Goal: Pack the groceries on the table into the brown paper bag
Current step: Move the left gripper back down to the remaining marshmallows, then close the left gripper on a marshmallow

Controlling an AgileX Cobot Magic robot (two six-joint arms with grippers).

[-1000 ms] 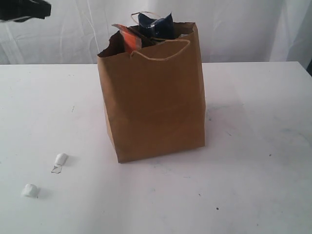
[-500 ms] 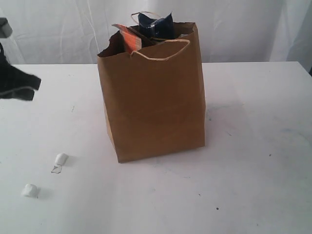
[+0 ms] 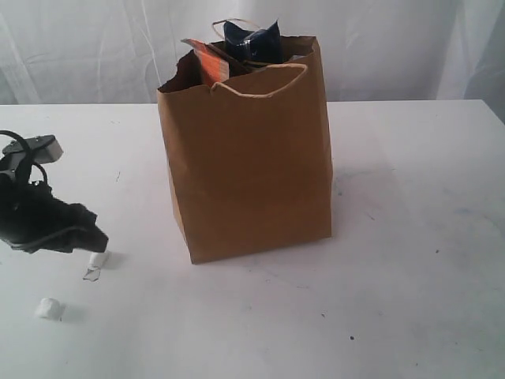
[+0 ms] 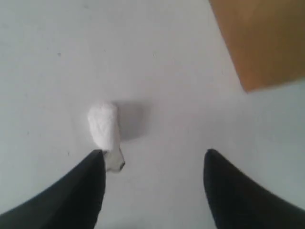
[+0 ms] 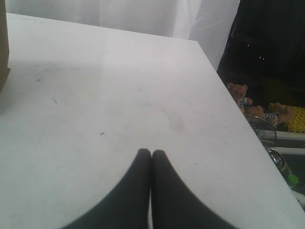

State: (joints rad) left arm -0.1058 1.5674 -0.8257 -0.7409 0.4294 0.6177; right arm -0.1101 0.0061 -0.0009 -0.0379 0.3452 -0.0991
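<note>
Around the brown paper bag (image 3: 248,174) we see the table (image 3: 410,237) wide open toward three o'clock, up to its right edge. At eight o'clock from the bag lie two white wrapped sweets (image 3: 99,257), apart from each other. Low over the one nearer the bag hangs the left gripper (image 4: 152,157), jaws spread, one fingertip just beside it. The right gripper (image 5: 151,155) is closed, empty.

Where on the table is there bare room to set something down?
Right of the paper bag the table is bare to its edge, as is the strip in front. Left is crowded: the left claw beside one sweet, a second sweet nearer the front.
</note>
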